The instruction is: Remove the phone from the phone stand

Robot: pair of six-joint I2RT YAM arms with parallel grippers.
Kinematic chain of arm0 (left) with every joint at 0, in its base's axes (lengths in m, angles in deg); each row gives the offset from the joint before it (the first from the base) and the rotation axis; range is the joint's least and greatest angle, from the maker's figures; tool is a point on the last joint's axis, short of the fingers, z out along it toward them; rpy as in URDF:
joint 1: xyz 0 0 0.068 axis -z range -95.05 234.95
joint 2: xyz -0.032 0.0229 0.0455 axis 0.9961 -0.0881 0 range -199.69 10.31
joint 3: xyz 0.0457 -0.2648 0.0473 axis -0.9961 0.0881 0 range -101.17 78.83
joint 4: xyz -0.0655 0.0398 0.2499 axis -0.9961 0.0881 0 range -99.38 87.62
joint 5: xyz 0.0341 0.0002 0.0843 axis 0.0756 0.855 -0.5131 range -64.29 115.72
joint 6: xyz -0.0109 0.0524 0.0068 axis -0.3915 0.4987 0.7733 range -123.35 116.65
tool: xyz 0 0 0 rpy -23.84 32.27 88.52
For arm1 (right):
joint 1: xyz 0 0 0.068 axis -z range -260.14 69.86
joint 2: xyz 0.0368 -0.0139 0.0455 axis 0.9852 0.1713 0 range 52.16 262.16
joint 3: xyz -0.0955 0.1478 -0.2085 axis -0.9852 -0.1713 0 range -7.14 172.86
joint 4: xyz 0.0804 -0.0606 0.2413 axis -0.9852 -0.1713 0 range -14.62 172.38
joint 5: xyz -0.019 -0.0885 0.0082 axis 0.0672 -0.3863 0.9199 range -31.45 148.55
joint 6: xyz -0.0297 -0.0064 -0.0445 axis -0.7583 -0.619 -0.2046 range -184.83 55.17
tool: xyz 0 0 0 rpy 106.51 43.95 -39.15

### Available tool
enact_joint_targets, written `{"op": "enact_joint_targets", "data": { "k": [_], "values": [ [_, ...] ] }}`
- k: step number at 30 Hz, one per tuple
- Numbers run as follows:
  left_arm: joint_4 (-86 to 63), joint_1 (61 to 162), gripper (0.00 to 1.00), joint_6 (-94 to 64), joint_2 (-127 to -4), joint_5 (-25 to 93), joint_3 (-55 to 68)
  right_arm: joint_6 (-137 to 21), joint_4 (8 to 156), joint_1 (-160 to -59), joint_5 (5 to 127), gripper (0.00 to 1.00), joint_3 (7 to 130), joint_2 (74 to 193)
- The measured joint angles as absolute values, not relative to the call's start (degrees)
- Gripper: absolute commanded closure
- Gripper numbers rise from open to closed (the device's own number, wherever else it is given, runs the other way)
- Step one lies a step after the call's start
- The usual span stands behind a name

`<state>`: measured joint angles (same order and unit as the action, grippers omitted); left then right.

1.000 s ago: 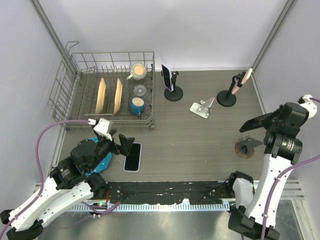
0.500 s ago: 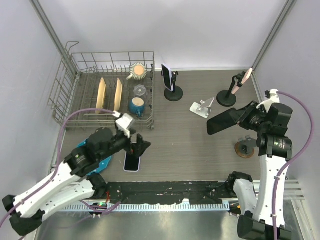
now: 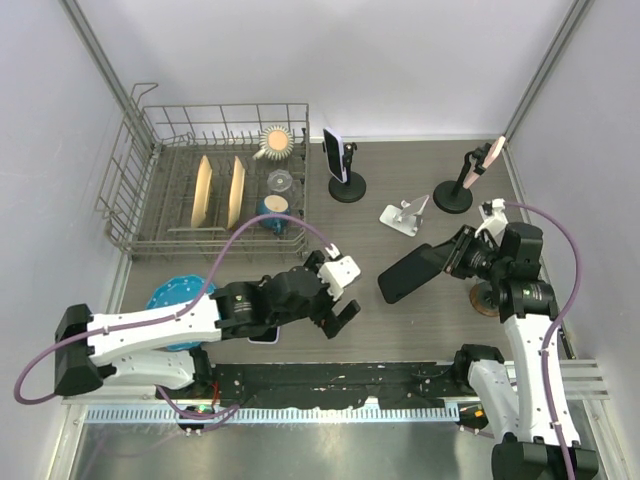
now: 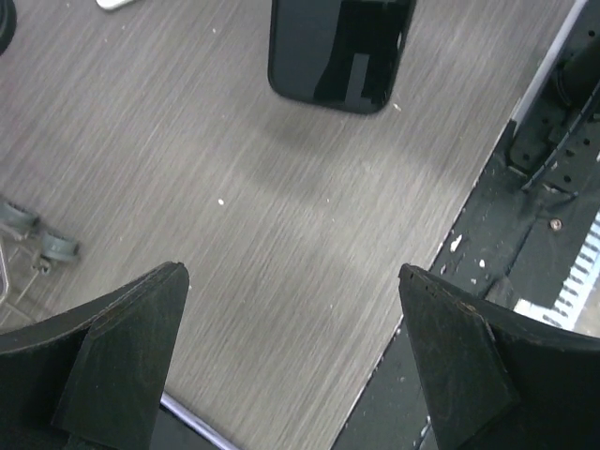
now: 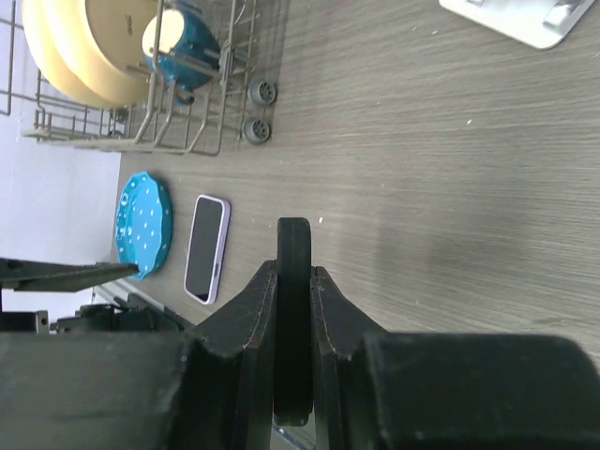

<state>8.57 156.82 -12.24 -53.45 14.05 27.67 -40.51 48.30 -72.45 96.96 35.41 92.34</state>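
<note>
between the fingers of the right gripper a black phone is pinched across its thickness, one finger pressed on each flat face. in the wrist view it is seen edge-on, a thin dark strip with a rounded end. the phone is held tilted and clear of the table, at about 3 o'clock from the table's middle in the top view. it looks slim, glossy and rigid, with rounded corners and an unlit face. whether a case is fitted cannot be told.

at 4 o'clock from the phone, close beside the right arm, a small stand on a round base is seen with nothing on it. it is judged to be the stand the phone belongs to. if so, the removal itself is done, since phone and stand are apart. only the setting down or handing over of the phone is judged to be left.

the left gripper is spread wide, with nothing between its fingers, at 8 o'clock from the held phone. in its wrist view the phone's end is seen at 12 o'clock over bare table. further out, a lilac-cased phone lies flat at 8 o'clock, and a dish rack stands at 10 o'clock.
</note>
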Motion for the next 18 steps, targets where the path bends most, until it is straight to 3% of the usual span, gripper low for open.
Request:
{"op": "enact_joint_targets", "data": {
  "k": [18],
  "values": [
    [-6.7, 160.9, 0.00, -5.9, -64.5, 14.3, 26.1, -31.4, 58.5, -85.3, 96.8, 0.99, 26.8, 88.7]
  ]
}}
